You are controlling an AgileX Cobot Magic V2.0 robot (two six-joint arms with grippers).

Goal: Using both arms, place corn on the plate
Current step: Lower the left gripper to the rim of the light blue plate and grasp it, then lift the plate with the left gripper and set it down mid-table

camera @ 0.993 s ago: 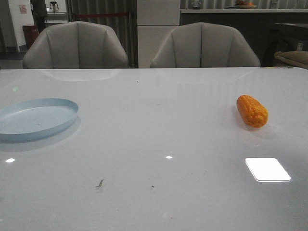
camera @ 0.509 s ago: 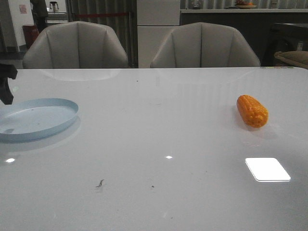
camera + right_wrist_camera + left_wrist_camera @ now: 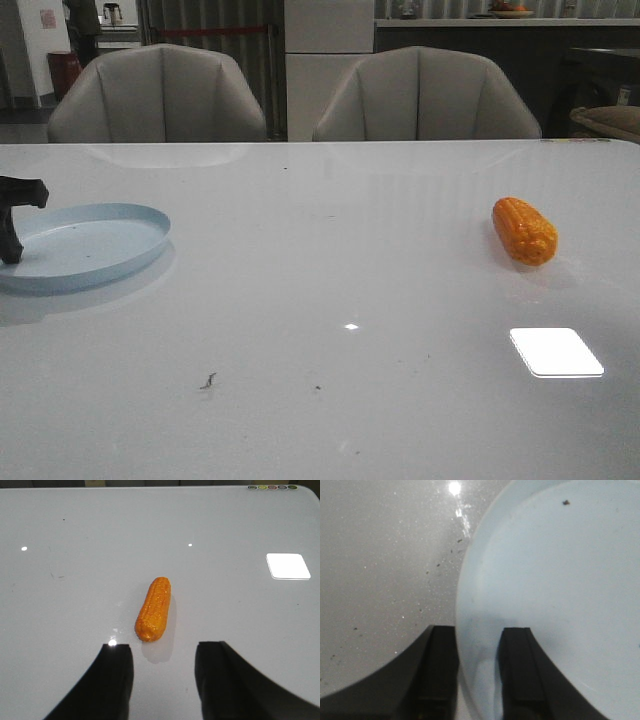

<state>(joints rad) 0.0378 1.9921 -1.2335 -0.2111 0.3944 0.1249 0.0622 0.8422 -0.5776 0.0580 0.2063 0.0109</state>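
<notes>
Desk [image 3: 330, 300]: glossy white, with bright light reflections, a few dark specks and smudges near the front edge.

Plate [image 3: 85, 245]: pale blue, round, shallow, at the desk's left edge in the front view. A few dark specks lay inside it. Its left side appeared slightly raised, a shadow showing beneath.

Left gripper [image 3: 476, 680]: black, at the plate's left rim. In the left wrist view its jaws straddled the rim, one finger [image 3: 437, 672] outside over the desk, the other inside on the plate floor. The jaws stood narrowly apart with the rim between them; whether they pressed it could not be told. In the front view only a dark part showed at the left edge.

Corn [image 3: 524, 230]: short orange cob, lying on its side on the desk's right part, well apart from the plate, untouched.

Right gripper [image 3: 162, 680]: jaws wide apart, empty, hovering above the desk with the corn well beyond the fingertips and lined up with the gap.

Chairs [image 3: 160, 95]: two grey, padded, behind the desk's far edge.
</notes>
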